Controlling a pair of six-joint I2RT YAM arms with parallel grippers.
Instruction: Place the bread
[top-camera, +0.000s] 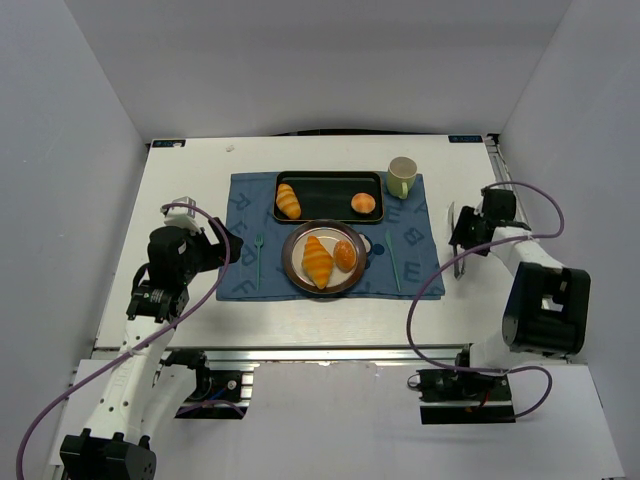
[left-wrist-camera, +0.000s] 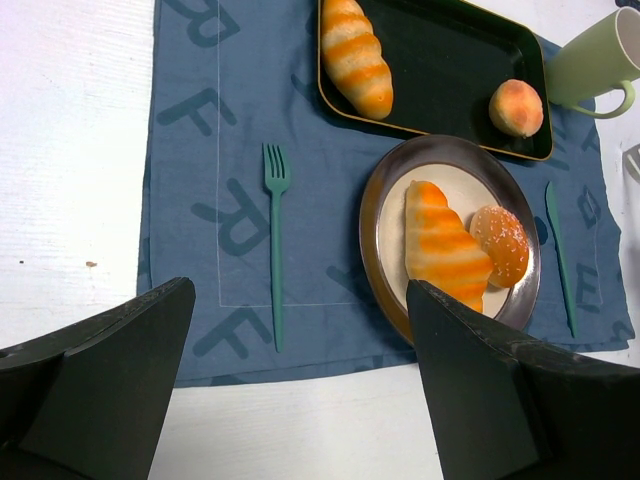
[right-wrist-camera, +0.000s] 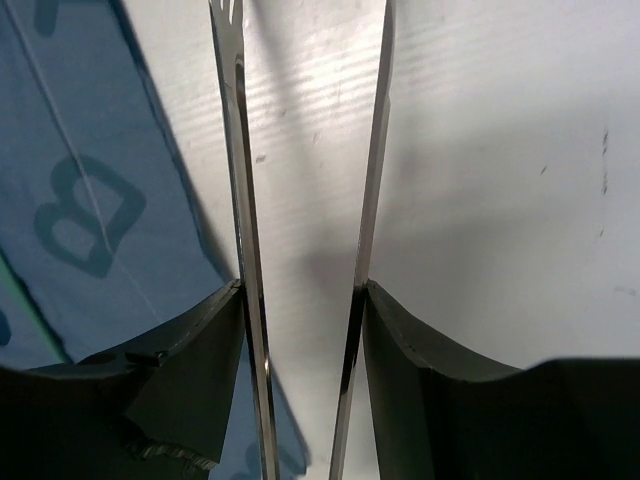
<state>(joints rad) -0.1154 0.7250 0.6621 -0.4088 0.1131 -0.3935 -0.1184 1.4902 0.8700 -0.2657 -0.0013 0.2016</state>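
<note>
A striped long bread (top-camera: 288, 201) and a round bun (top-camera: 363, 203) lie in the black tray (top-camera: 325, 192). Another striped bread (top-camera: 317, 261) and bun (top-camera: 345, 255) lie on the round plate (top-camera: 292, 262). The left wrist view shows the tray bread (left-wrist-camera: 357, 60), the tray bun (left-wrist-camera: 517, 107), the plate bread (left-wrist-camera: 440, 245) and the plate bun (left-wrist-camera: 500, 245). My left gripper (top-camera: 225, 248) (left-wrist-camera: 300, 300) is open and empty over the mat's left edge. My right gripper (top-camera: 458, 240) (right-wrist-camera: 303, 290) is shut on metal tongs (right-wrist-camera: 378, 150), right of the mat.
A blue placemat (top-camera: 245, 195) lies under the tray and plate. A teal fork (top-camera: 258, 258) lies left of the plate and a teal knife (top-camera: 392, 255) right of it. A green mug (top-camera: 402, 176) stands at the tray's right end. Walls enclose the table.
</note>
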